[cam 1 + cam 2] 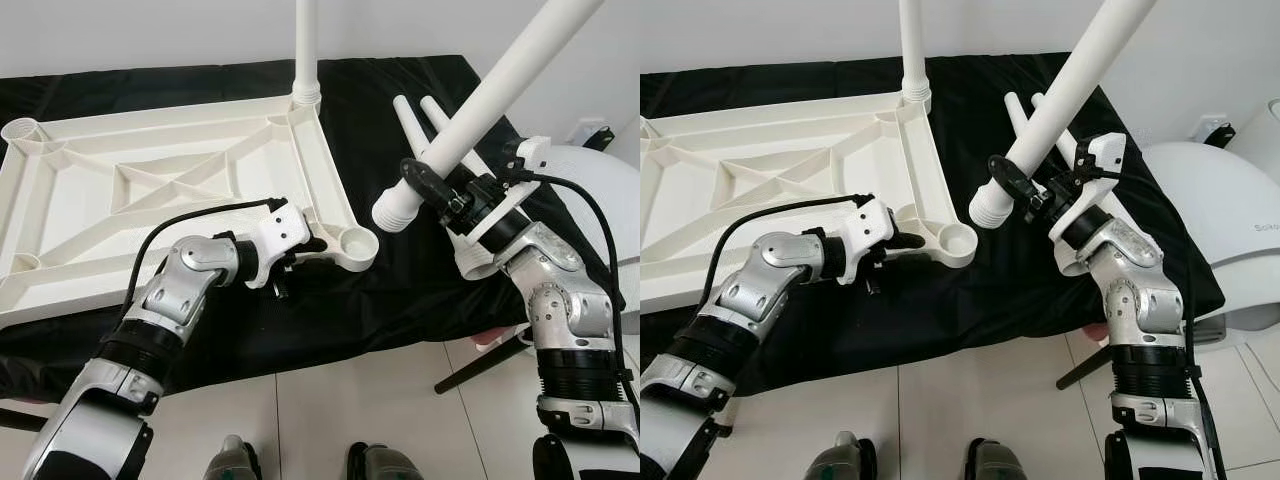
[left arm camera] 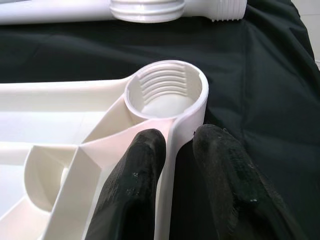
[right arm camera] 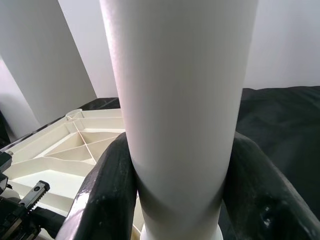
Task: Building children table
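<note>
A white plastic table top [image 1: 150, 180] lies upside down on a black cloth. One white leg [image 1: 305, 50] stands upright in its far right corner socket. My left gripper [image 1: 318, 243] is shut on the table top's rim beside the empty near right socket [image 1: 358, 247]; in the left wrist view one finger sits on each side of the rim wall, just behind the threaded socket [image 2: 165, 95]. My right gripper [image 1: 440, 190] is shut on a second white leg [image 1: 500, 85], held tilted. Its threaded end [image 1: 395, 212] hangs a little right of and above that socket.
Two more white legs [image 1: 425, 125] lie on the cloth behind the right gripper. A white rounded appliance [image 1: 1230, 200] stands at the right. The cloth's front edge drops to a tiled floor [image 1: 330, 410], where a dark rod [image 1: 480, 365] slants at the right.
</note>
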Robot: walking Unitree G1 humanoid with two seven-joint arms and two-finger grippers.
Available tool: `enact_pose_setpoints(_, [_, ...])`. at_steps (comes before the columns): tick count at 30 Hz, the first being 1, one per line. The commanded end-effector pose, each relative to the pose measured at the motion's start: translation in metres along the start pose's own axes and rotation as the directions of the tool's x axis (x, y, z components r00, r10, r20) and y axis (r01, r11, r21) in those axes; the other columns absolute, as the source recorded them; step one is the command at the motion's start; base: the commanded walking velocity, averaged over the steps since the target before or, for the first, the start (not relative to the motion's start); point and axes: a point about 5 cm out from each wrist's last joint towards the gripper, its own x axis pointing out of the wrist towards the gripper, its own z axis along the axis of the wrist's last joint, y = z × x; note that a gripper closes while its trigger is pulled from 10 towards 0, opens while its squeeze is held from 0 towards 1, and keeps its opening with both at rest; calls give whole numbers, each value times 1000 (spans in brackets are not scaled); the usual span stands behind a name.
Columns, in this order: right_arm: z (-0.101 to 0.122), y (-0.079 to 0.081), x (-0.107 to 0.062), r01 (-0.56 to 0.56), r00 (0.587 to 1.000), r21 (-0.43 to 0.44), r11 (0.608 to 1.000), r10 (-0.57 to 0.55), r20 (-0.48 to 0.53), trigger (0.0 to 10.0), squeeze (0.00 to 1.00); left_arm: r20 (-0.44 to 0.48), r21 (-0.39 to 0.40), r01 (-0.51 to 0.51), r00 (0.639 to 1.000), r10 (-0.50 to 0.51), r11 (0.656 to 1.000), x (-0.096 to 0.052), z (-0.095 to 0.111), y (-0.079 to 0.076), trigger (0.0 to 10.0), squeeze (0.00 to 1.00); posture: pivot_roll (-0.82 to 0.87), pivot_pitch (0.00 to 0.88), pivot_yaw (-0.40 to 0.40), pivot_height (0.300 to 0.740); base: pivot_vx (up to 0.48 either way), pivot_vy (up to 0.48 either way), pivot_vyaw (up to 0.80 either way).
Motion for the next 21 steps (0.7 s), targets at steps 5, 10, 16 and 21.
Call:
enact_pose_setpoints(5, [1,1,-3,-10,1000,-20,1000,10,8,10000,0,-15,12,-169,985,169,986,-3,-1,14,10000,0,-16,155,30,740,0,0,0])
enact_pose_setpoints(10, [2,1,-3,-11,1000,-23,1000,12,11,10000,0,-32,2,-161,986,161,987,-4,-3,14,10000,1000,-15,157,30,740,0,0,0])
enact_pose_setpoints(16, [4,1,-3,-17,1000,-29,999,18,13,10000,0,-73,4,-136,988,136,991,-2,-11,9,10000,0,-16,159,28,740,0,0,0])
enact_pose_setpoints(21, [4,1,-3,-18,1000,-31,999,18,12,10000,0,-86,1,-127,988,127,992,0,-14,6,10000,0,-19,161,26,740,0,0,0])
